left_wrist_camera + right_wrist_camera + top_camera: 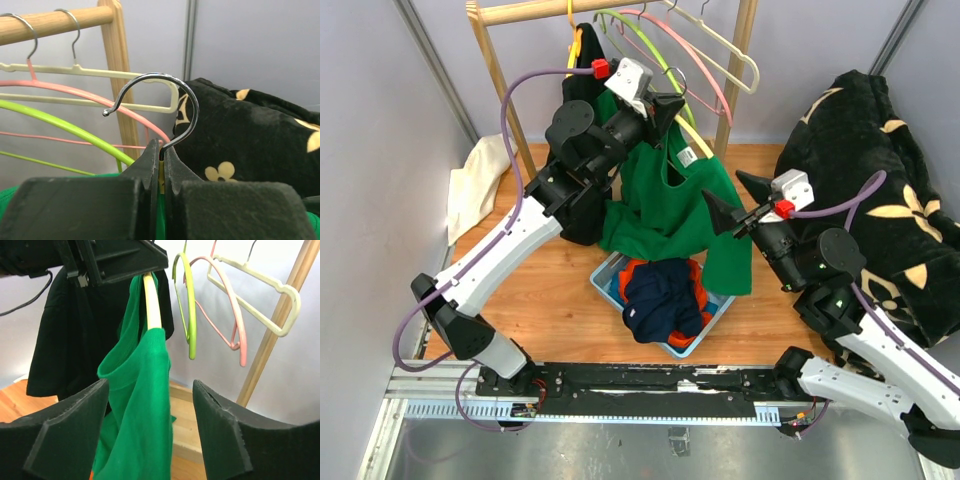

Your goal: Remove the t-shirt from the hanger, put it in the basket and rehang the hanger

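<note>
T-shirt (660,205) above wooden table (555,300), grey walls (380,120)

Nothing legible; white tag (688,157) on the t-shirt (665,205) too small

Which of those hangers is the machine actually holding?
The yellow hanger carrying the green t-shirt: the left end effector pinches it below its chrome hook, off the rail. The lime, pink and cream ones hang bare.

The left arm (510,240) and right arm (875,350) have white shells between round black joints. A purple cable (506,100) trails along each. Each wrist carries a red tab (600,68) and a white block. The fingers (65,435) are matte black wedges.
</note>
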Tool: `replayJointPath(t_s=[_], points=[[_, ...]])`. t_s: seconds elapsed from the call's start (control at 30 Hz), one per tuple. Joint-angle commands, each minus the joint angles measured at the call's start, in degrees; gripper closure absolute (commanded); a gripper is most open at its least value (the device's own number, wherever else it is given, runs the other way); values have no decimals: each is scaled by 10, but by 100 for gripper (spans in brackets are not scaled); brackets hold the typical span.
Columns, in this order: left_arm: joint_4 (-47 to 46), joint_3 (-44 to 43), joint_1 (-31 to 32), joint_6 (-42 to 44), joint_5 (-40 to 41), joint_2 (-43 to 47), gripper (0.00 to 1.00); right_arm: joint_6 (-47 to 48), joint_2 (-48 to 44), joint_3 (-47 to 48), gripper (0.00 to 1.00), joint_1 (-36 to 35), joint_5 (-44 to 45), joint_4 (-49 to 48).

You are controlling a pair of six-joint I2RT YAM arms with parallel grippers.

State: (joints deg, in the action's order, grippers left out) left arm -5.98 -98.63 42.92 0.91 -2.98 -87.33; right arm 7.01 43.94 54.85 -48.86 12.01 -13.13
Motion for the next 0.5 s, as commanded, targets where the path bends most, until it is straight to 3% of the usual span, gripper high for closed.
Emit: replayJointPath(t_s=[0.0,0.47], points=[[3,-62,0,4,40,-12,99,0,-24,16,28,9,6,32],[60,-166,-7,40,43,-35,100,-54,-152,-81,24,9,47,130]])
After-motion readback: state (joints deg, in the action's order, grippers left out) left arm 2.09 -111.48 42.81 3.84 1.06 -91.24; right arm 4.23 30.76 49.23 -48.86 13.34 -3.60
